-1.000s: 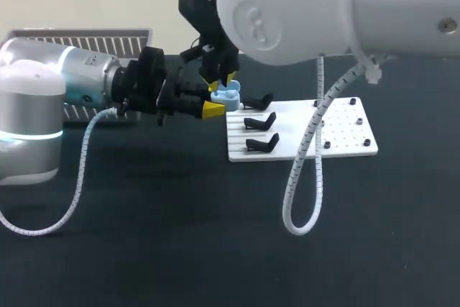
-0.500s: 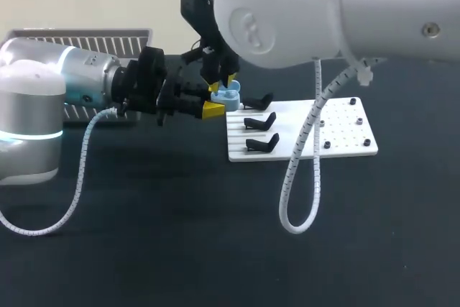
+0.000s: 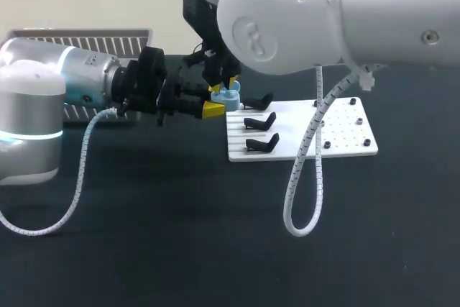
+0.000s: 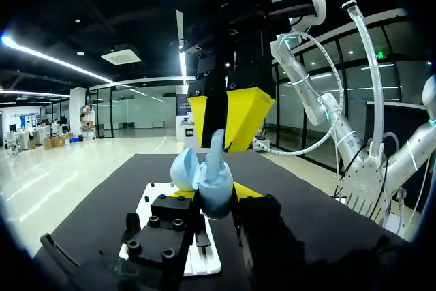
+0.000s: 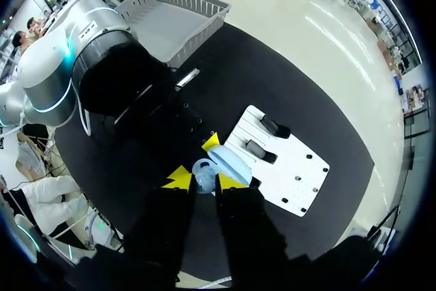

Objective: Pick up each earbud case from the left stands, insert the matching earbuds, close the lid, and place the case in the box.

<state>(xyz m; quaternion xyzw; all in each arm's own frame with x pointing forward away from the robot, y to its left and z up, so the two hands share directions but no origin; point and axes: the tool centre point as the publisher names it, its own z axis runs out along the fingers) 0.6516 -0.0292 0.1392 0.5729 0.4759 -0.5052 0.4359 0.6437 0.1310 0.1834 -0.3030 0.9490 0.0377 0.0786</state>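
Earbud case: one, lid open, gripped by left pincer; right pincer above, openness unclear; three black stands.

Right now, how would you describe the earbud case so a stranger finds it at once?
Find the white board on the dark table. Off its far left corner the left gripper holds the earbud case in the air, under the right gripper. It alone is light blue, lid open; the stands nearby are black.

right arm: nudged rightward | right gripper: slightly lower over earbud case | cable loop: swung right
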